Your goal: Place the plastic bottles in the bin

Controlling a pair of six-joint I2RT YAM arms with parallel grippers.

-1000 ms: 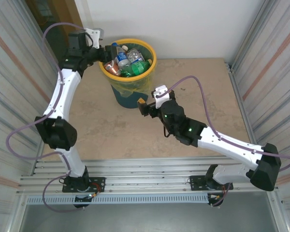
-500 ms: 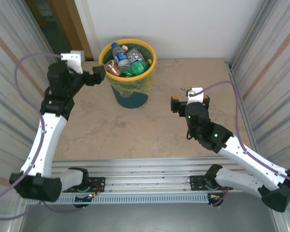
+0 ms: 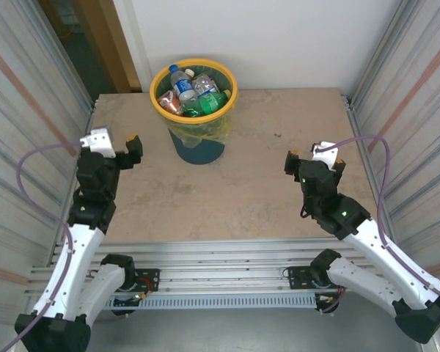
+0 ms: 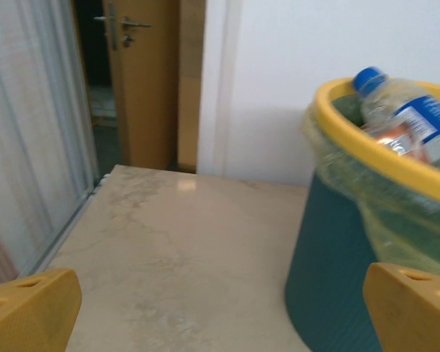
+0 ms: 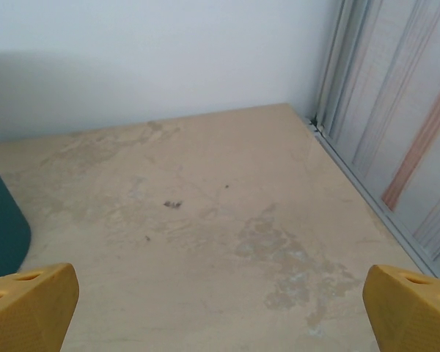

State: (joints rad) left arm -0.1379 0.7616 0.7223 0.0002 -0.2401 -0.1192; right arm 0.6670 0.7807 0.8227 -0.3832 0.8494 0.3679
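Top external shows the left gripper (image 3: 110,143) at the left edge of the table (image 3: 227,198), jaws spread wide with nothing between them (in the left wrist view its yellow fingertips (image 4: 29,312) sit at the two lower corners, bare marble between). Beyond it and to the right, near the far edge, stands the bin (image 3: 198,150), the plastic bottles (image 3: 194,92) piled inside up to its yellow rim. Well right of the bin, the right gripper (image 3: 314,160) hangs over bare tabletop, jaws likewise wide apart and empty

The beige marbled tabletop (image 3: 235,191) lay open all round; only the yellow-rimmed round teal bin (image 3: 198,147) blocked its far left-centre
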